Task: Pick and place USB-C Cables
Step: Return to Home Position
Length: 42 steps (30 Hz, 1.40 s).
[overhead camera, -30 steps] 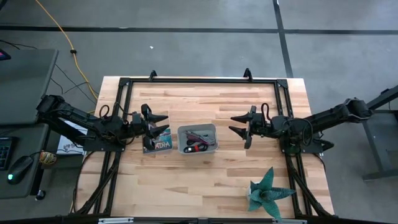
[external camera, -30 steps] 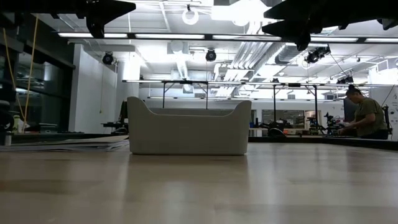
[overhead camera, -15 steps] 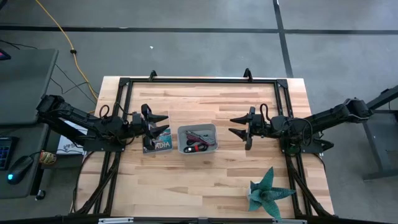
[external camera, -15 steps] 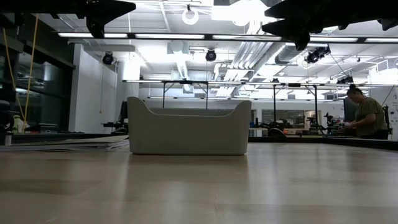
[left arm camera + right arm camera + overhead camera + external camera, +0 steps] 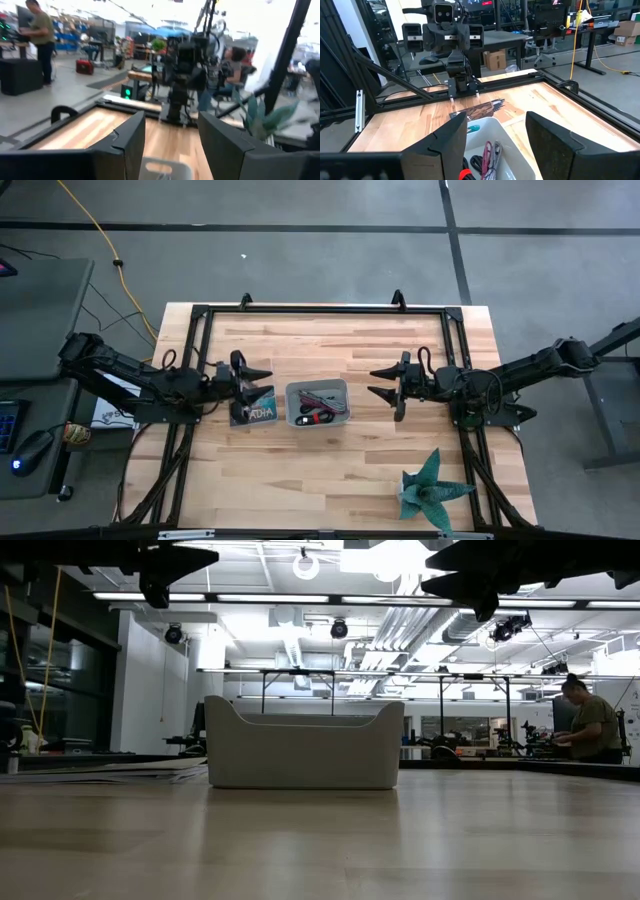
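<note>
The grey tray (image 5: 291,404) stands at mid-table and also shows in the low view (image 5: 300,745). Several bundled USB-C cables lie in it: a black-and-red one (image 5: 318,418) and a purple one (image 5: 492,150) show, and dark ones (image 5: 477,162) lie beside them. My left gripper (image 5: 264,380) hovers open to the tray's left, above the table, pointing at the tray (image 5: 165,169). My right gripper (image 5: 376,383) hovers open to the tray's right, also pointing at it. Both are empty.
A dark printed card (image 5: 258,413) lies flat on the table below my left gripper, next to the tray. A teal spiky plant figure (image 5: 432,488) stands near the front right corner. A black frame (image 5: 320,310) runs along the table's edges. A person (image 5: 590,730) works far behind.
My left gripper has edged a little toward the tray. The right gripper, tray and cables have kept still.
</note>
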### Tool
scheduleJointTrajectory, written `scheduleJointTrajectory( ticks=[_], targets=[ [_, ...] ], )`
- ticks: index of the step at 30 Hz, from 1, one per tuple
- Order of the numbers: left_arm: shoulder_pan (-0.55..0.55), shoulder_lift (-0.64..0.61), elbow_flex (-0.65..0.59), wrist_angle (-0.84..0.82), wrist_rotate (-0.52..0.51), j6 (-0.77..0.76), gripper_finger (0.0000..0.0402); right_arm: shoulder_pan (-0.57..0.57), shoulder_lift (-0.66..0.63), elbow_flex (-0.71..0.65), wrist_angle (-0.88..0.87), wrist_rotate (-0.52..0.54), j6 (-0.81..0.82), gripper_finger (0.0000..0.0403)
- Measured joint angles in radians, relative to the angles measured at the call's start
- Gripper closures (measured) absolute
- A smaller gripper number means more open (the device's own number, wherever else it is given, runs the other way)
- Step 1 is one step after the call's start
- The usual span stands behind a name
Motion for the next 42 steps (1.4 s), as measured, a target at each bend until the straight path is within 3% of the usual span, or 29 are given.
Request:
scheduleJointTrajectory(
  ticks=[5, 10, 15, 18, 21, 27, 33, 38, 42],
  targets=[
    [0.071, -0.035, 0.000, -0.102, 0.107, -0.007, 0.0270, 0.000, 0.000, 0.000, -0.009, 0.000, 0.000, 0.0208],
    [0.240, -0.123, 0.000, -0.106, 0.337, -0.015, 0.0304, 0.000, 0.000, 0.000, -0.013, 0.000, 0.013, 0.0208],
    [0.378, -0.212, 0.000, -0.216, 0.432, -0.072, 0.0330, 0.000, 0.000, 0.000, -0.029, 0.000, 0.050, 0.0208],
    [0.404, -0.243, 0.000, -0.336, 0.436, -0.095, 0.0361, 0.000, 0.000, 0.000, -0.029, 0.000, 0.045, 0.0208],
    [0.392, -0.264, -0.043, -0.310, 0.429, -0.106, 0.0394, 0.000, 0.000, 0.000, -0.029, 0.000, 0.045, 0.0208],
    [0.318, -0.327, -0.185, -0.204, 0.342, -0.146, 0.0400, 0.000, 0.000, 0.000, -0.044, 0.000, 0.048, 0.0208],
    [0.256, -0.402, -0.267, -0.195, 0.331, -0.161, 0.0401, 0.000, 0.000, 0.000, -0.048, 0.000, 0.048, 0.0208],
    [0.219, -0.468, -0.278, -0.276, 0.295, -0.153, 0.0401, 0.000, 0.000, 0.000, -0.048, -0.005, 0.061, 0.0208],
    [0.212, -0.509, -0.277, -0.364, 0.329, -0.088, 0.0402, 0.000, 0.000, 0.000, -0.048, -0.038, 0.073, 0.0208]
  ],
)
